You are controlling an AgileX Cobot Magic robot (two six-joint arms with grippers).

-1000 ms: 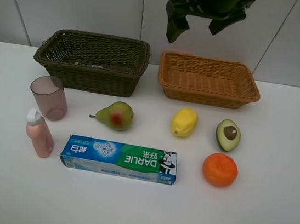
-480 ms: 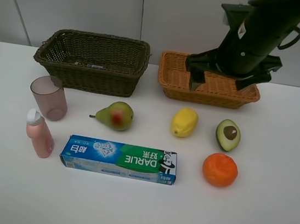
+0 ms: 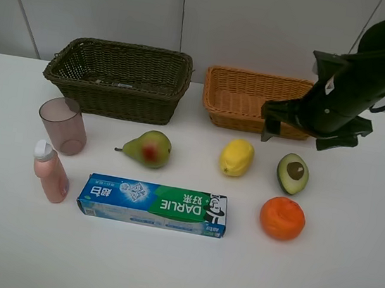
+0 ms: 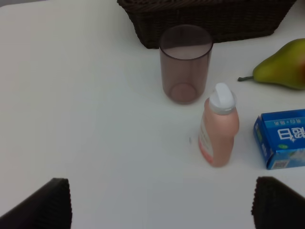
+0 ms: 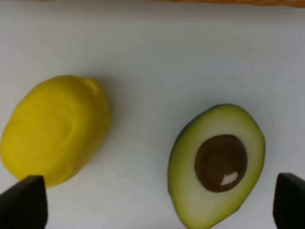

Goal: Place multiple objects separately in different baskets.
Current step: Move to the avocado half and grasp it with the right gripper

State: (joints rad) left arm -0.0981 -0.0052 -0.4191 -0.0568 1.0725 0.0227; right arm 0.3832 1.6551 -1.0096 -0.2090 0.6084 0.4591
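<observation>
Right end effector (image 3: 306,134) hangs spread wide and empty. From the high camera, the halved avocado (image 3: 293,173) lies just below it, the yellow lemon (image 3: 237,157) below and to one side, the orange (image 3: 283,218) further beneath, and the orange-tan basket (image 3: 220,94) close behind. Nothing shows in that basket or the dark basket (image 3: 123,48), so I'd say sorting hasn't begun.

On the left wrist camera, the left end effector (image 4: 159,210) is also spread and holds nothing. Ahead of it the pink bottle (image 4: 218,126) stands upright on the bench (image 4: 86,119), with the mauve cup (image 4: 186,64) beyond.

On the right wrist camera, the avocado lies within the span of the dark fingertips (image 5: 24,202), the lemon ahead of the left one. The avocado is cut face up, and that wide gape looks meant to straddle one fruit.
</observation>
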